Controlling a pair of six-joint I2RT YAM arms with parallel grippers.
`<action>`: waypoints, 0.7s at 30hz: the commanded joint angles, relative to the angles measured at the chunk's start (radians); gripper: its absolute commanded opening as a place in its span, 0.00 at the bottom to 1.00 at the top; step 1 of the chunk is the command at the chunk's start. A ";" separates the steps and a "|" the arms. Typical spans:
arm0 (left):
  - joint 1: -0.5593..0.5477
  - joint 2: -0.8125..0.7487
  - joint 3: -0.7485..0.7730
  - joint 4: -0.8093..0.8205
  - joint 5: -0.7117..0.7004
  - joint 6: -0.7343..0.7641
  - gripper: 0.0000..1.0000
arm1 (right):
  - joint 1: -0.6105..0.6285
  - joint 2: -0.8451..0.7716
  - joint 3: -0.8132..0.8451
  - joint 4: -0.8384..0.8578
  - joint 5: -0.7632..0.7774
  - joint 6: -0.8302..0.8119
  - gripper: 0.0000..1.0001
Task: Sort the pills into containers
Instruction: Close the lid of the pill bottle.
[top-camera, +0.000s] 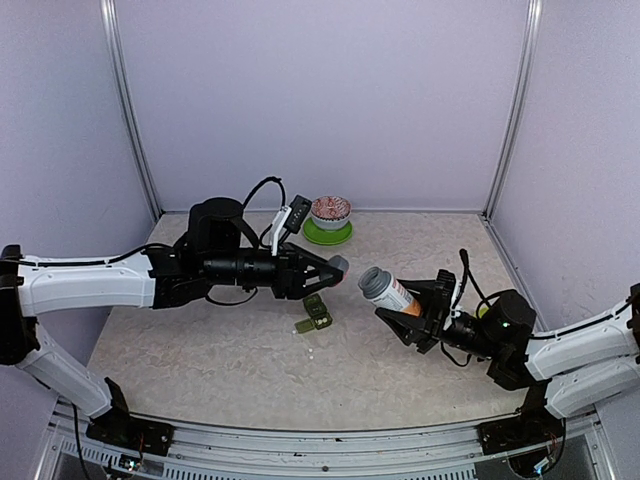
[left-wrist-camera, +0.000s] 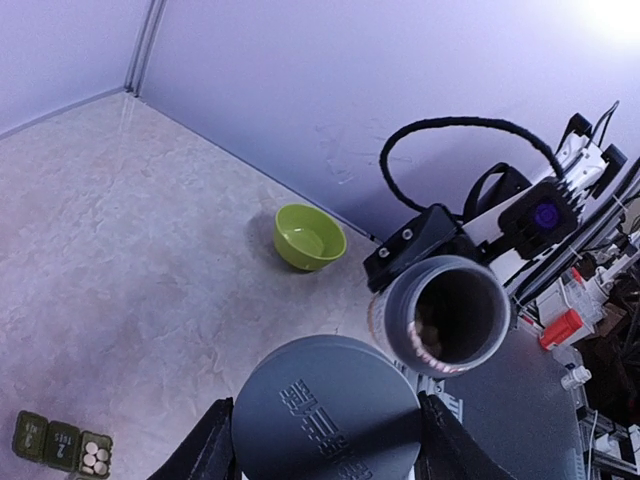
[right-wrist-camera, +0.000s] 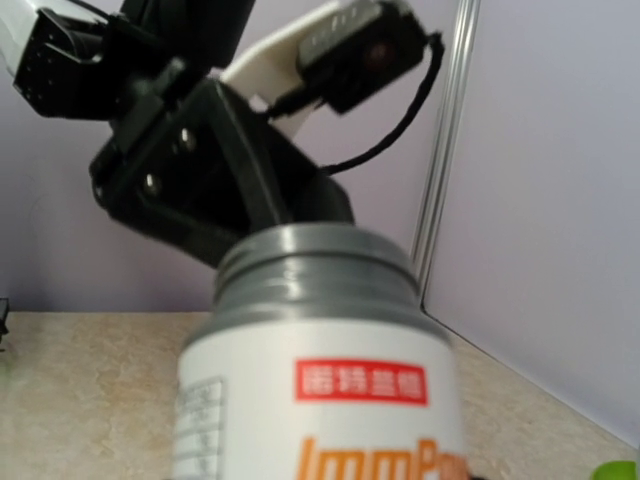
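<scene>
Left gripper clamps the grey cap; containers lie just below its fingertips, centre frame; right gripper grips the bottle.

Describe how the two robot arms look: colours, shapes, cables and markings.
Both the left arm and right arm have white rounded shells joined by black joints. Black cables loop off each wrist, which carries a black camera on a white bracket. The fingers are black.

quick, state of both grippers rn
Left gripper: closed, holding the cap.
Right gripper: closed, holding the bottle.
</scene>
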 joint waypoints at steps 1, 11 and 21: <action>-0.014 0.034 0.054 0.119 0.075 -0.045 0.38 | 0.018 0.012 0.036 0.023 -0.011 0.004 0.41; -0.043 0.111 0.100 0.169 0.131 -0.084 0.38 | 0.025 0.014 0.039 0.022 0.006 -0.001 0.41; -0.061 0.127 0.105 0.199 0.156 -0.104 0.38 | 0.025 0.018 0.039 0.013 0.047 -0.011 0.40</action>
